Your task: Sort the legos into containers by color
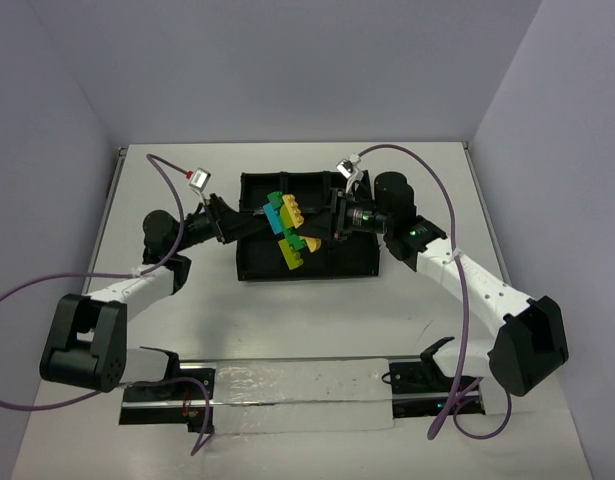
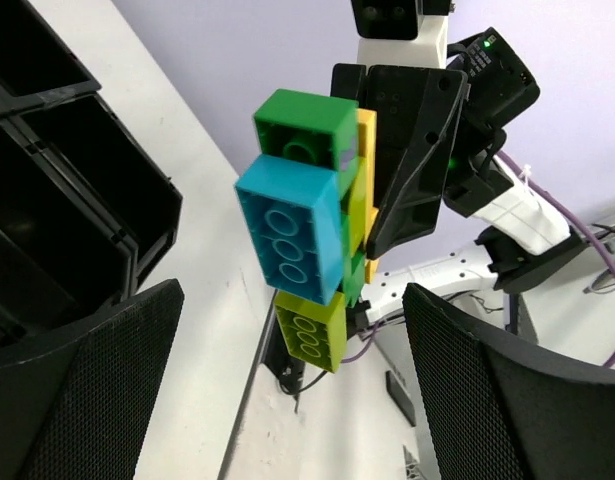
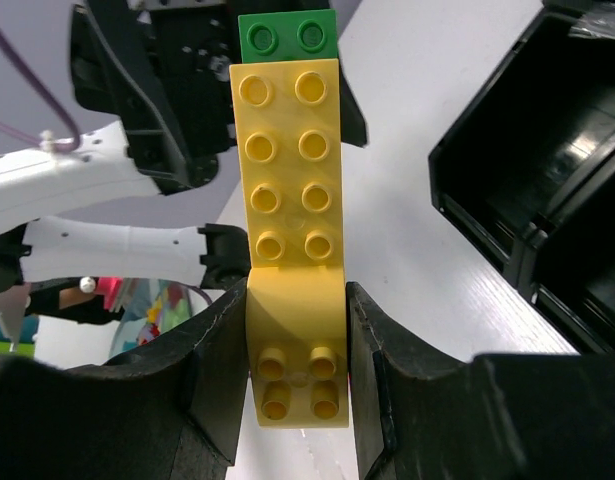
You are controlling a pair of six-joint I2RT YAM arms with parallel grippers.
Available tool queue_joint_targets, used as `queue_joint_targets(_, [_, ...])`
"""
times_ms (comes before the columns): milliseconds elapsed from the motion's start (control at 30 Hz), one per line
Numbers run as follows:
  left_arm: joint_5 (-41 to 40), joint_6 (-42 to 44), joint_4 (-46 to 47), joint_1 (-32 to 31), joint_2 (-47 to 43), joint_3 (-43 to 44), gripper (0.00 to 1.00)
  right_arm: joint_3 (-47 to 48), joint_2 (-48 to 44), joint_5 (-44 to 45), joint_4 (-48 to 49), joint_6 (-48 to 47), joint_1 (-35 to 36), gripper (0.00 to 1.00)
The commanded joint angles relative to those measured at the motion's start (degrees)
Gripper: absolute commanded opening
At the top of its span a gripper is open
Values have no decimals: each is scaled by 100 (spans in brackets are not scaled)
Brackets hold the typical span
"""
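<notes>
While pinching the long yellow brick (image 3: 287, 180) by its end, holding the lego cluster (image 1: 287, 228) aloft over the tray (image 1: 257, 265) with the right gripper (image 3: 297, 345). Pointing the cluster's long axis roughly at right angles to those jaws, crosswise between the spread fingers of the left gripper (image 2: 292, 300). Turning the teal brick (image 2: 292, 235) toward the left arm, likely the next puller. Showing no bricks in any visible compartment.

Lego cluster (image 1: 287, 228) (yel/grn/teal, stuck tog.) tilted, up in air over black divided tray (image 1: 355, 262).
</notes>
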Motion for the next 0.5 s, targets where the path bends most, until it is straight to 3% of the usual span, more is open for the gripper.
queue_joint_targets(0, [-19,-537,1495,-92,232,-46,99,358,7,-320,678,239,-38,24])
queue_joint_targets(133, [-39,-861,2160,-150,343,-39,99,347,79,-460,845,342,-38,24])
queue_joint_targets(467, [29,-859,2251,-346,433,257,96,166,293,-1079,1808,938,-38,24])
